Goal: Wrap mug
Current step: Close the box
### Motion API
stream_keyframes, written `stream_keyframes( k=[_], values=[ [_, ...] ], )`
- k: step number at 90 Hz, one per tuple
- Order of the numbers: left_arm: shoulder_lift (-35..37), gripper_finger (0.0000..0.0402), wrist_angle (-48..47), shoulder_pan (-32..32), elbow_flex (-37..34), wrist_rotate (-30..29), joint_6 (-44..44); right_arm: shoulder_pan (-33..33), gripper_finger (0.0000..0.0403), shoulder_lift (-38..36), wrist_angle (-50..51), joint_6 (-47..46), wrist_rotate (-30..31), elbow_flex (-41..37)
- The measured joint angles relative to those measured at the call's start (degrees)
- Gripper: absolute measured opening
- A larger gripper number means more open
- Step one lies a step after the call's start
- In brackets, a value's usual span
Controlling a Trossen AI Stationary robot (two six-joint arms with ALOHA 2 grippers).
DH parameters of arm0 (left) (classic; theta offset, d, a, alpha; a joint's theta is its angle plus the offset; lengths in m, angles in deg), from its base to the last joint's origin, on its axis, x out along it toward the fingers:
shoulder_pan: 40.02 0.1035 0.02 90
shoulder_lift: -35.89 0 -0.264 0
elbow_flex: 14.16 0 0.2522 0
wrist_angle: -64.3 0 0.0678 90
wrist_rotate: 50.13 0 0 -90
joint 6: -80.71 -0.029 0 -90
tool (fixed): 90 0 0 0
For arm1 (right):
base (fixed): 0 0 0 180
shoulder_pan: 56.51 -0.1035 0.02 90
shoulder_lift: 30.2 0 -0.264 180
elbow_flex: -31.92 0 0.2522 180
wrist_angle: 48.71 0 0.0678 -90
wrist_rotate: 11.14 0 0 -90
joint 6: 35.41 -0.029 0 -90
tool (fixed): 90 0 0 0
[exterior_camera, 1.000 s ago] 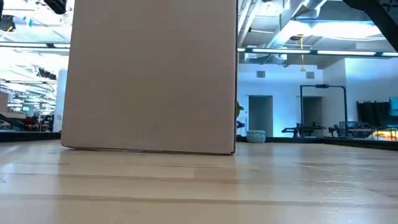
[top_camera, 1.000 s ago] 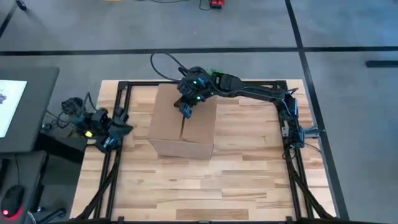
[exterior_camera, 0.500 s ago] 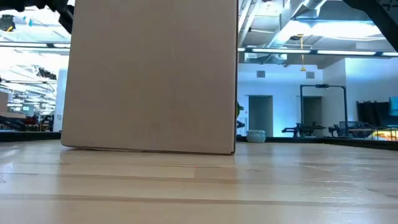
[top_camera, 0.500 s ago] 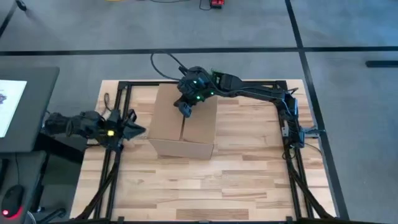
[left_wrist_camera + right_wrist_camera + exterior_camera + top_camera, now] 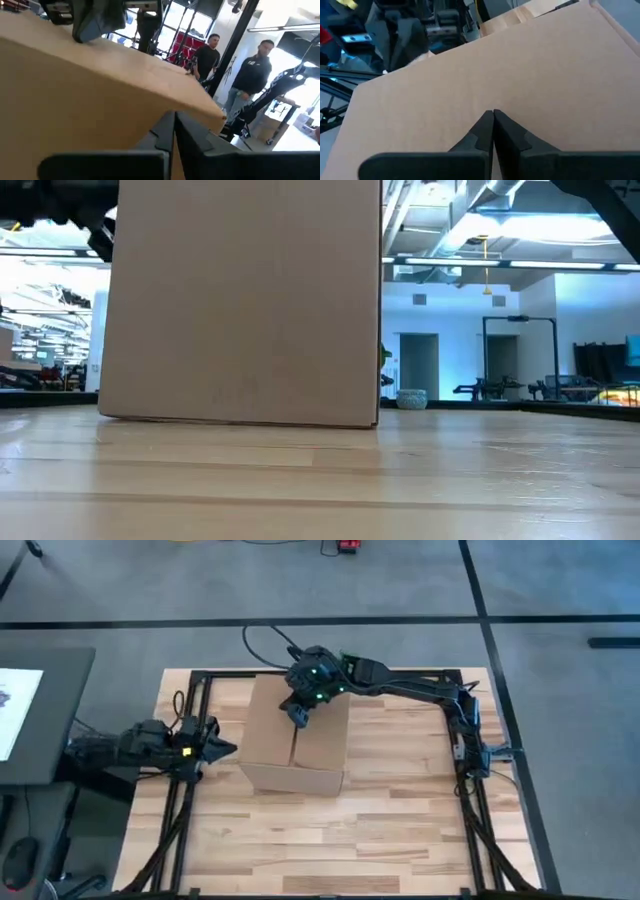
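Right jaws: right gripper (image 5: 299, 715) pressed together, fingertips meeting in the right wrist view, nothing between them; poised over the top of the cardboard box (image 5: 294, 738), near its centre seam.
Left jaws: left gripper (image 5: 222, 749) pressed together in the left wrist view, empty; at the counter's left edge, just beside the box's left side wall.
Box: upright on the wooden counter (image 5: 400, 810), top flaps lying closed, seam running front to back.
Mug: not visible in any view; may be inside the box, cannot confirm.
Wrapping material: none visible.
Progress: judged near the end — box shut, remaining work likely pressing flaps flat or securing them.
Background: two people (image 5: 252, 75) stand beyond the counter.
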Motion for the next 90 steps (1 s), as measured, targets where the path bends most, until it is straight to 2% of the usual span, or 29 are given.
stream_keyframes(
  k=[20, 31, 52, 65, 90],
  values=[
    [0.0, 0.0000, 17.5, 0.0, -9.7, 0.2, 2.8, 0.0, 0.0000, 0.0, 0.1, 0.3, -0.2, 0.0],
    [-0.1, 0.0000, 23.1, 0.0, -13.0, 0.2, 4.4, 0.0, 0.0000, 0.0, 0.1, 0.5, -0.2, 0.0],
    [-0.1, 0.0000, 21.9, 0.0, -13.0, 0.0, -1.2, 0.1, 0.0000, 0.0, 0.1, 1.6, -0.5, 0.0],
    [0.0, 0.0000, 16.2, 0.0, -13.0, -0.3, -5.0, 0.3, 0.0000, 0.0, 0.1, 2.9, -1.1, 0.0],
    [-0.1, 0.0000, 10.4, 0.0, -13.1, -3.3, -1.7, 0.8, 0.0000, 0.0, -1.6, 4.3, -1.9, -0.1]
  ],
)
